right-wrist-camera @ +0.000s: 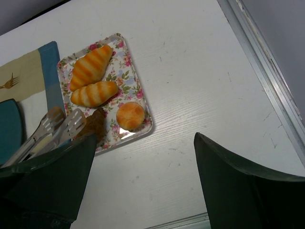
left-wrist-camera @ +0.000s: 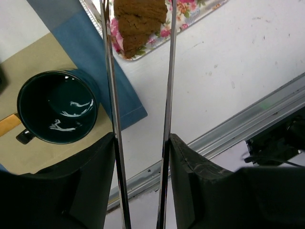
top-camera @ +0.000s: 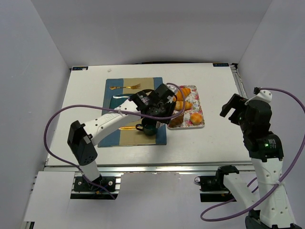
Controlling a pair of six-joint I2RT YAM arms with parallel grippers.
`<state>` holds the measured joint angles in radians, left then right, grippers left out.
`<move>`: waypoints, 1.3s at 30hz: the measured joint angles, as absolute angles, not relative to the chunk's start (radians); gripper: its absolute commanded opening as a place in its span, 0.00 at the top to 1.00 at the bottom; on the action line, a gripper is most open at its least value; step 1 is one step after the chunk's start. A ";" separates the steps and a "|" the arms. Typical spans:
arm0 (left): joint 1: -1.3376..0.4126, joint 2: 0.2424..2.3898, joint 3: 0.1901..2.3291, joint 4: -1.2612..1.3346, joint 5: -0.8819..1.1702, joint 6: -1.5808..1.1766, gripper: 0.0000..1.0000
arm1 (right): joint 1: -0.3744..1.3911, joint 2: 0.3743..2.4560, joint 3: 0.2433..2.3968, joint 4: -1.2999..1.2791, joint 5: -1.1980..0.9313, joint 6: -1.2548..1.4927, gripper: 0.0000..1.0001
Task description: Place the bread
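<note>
- The mug [left-wrist-camera: 57,107] stands on the placemat [left-wrist-camera: 95,47], just left of the tong arms. A low carry to the left could clip its rim or drop the pastry into it.
- The left gripper [left-wrist-camera: 143,139] is clamped on a pair of tongs [left-wrist-camera: 167,95], pressing the two arms from outside, and holds nothing else. If that squeeze slackens, the arms would spring apart and release whatever is between them.
- The bread [left-wrist-camera: 139,19] lies on the near-left corner of the tray [left-wrist-camera: 190,14], not yet between the tong blades. The blades are still above and to one side of it, and do not pinch it yet. A shallow bite on a ridged, tapering pastry could let it twist out on the lift.
- The golden croissants [right-wrist-camera: 91,67] lie just beyond it and the bun [right-wrist-camera: 130,116] just to its right, so a wide sweep of the tongs could shove them.
- The right gripper [right-wrist-camera: 143,148] hangs wide open and empty, well to the right.
- Both wrist views show how the blades line up against the bread. Only the right wrist view shows the neighbouring pastries and the tong tips side-on. The top view gives both arms at once.
</note>
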<state>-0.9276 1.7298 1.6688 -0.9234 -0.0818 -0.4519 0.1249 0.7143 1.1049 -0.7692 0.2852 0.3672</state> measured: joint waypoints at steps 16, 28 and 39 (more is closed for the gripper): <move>-0.947 1.730 1.640 -0.934 -0.068 -0.449 0.40 | 0.125 0.682 1.095 -0.810 0.286 0.382 0.11; -0.950 1.805 1.635 -0.920 -0.067 -0.433 0.39 | 0.125 0.672 1.082 -0.814 0.285 0.381 0.11; -0.952 1.869 1.797 -1.020 -0.100 -0.420 0.61 | 0.125 0.675 1.082 -0.812 0.284 0.366 0.11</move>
<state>-0.9524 1.8694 1.7973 -1.0199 -0.1001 -0.4202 0.1249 0.6746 1.0817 -0.8120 0.2840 0.3656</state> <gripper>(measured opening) 0.518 0.895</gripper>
